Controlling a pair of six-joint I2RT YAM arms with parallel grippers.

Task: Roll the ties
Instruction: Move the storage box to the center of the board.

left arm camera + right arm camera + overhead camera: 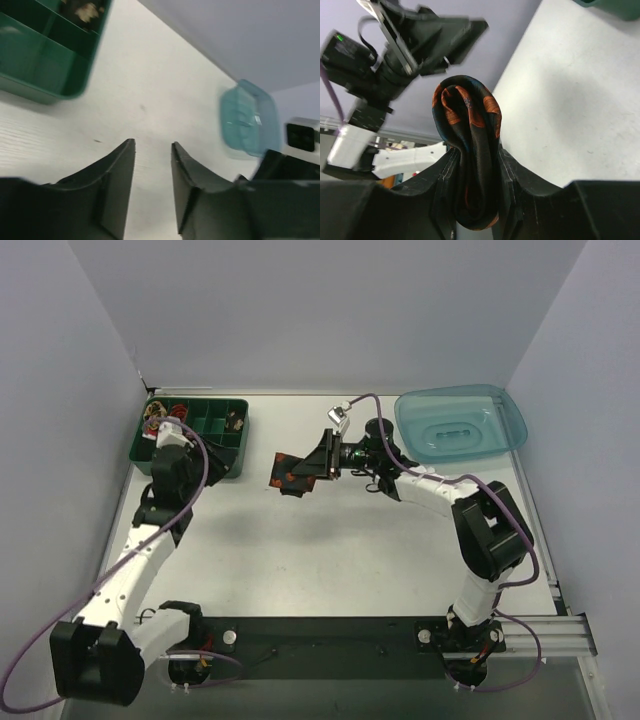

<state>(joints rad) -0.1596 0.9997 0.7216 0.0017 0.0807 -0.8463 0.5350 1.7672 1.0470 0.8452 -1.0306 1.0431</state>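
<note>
My right gripper (318, 468) is shut on a dark navy tie with red-orange flowers (290, 476), bunched and rolled, held above the table just right of the green tray. In the right wrist view the tie (470, 125) bulges out between and past the fingers of that gripper (476, 155). Small coiled ties (157, 418) lie in compartments of the green tray (240, 455); one more (235, 421) lies at its back right. My left gripper (152, 147) is open and empty, above the table by the tray's near side (205, 468).
A teal plastic tub (460, 425) stands at the back right and also shows in the left wrist view (247, 122). The green tray (45, 65) is at the upper left of that view. The left arm (395, 55) faces the right gripper. Grey walls close in the table.
</note>
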